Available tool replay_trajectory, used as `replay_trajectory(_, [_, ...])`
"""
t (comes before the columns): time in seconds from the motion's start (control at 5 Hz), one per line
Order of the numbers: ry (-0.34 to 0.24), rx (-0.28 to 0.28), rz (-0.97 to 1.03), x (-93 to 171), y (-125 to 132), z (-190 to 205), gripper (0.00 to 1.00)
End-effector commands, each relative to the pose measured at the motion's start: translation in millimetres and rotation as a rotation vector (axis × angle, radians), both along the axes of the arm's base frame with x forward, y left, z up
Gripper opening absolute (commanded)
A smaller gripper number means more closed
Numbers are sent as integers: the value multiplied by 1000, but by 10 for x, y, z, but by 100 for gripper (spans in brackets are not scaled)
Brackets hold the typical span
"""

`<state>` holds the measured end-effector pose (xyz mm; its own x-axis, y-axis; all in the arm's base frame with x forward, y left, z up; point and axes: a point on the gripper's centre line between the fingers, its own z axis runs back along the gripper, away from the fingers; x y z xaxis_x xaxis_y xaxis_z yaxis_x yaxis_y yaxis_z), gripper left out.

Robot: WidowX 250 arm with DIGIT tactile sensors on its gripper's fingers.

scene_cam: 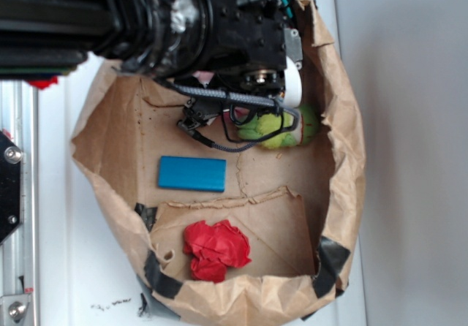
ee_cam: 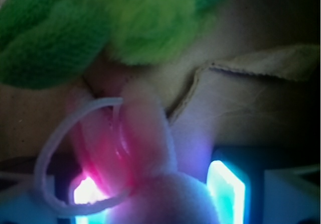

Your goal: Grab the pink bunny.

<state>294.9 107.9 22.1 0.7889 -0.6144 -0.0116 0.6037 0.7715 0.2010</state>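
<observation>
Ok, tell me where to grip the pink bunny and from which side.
Grip the plump body of the bunny, not the ears or the thin white loop. The wrist view shows it lying between the tool's lit pads, ears toward the green plush. Come straight down from above; the ears and loop are too slim to hold.

Readable text: none in either view.
Blue block [scene_cam: 191,173]: plain face, no label.
Paper bag [scene_cam: 344,143]: unprinted brown walls.
Robot arm [scene_cam: 146,19]: no legible marking.
</observation>
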Motion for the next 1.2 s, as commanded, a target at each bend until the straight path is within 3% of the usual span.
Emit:
replay_trajectory(0.0, [-17,-198,61,20,19,669,0])
replay_trajectory(0.2, [-40,-262,155,57,-137,946,0])
replay_trajectory(0.4, [-136,-410,393,110,-311,1261,0])
replay_trajectory(0.6, [-244,-468,544,-17,-442,1485,0])
replay_trajectory(0.8, [-281,-426,613,-116,-572,1607,0])
replay_trajectory(1.0, [-267,-265,757,-75,-709,1679,0])
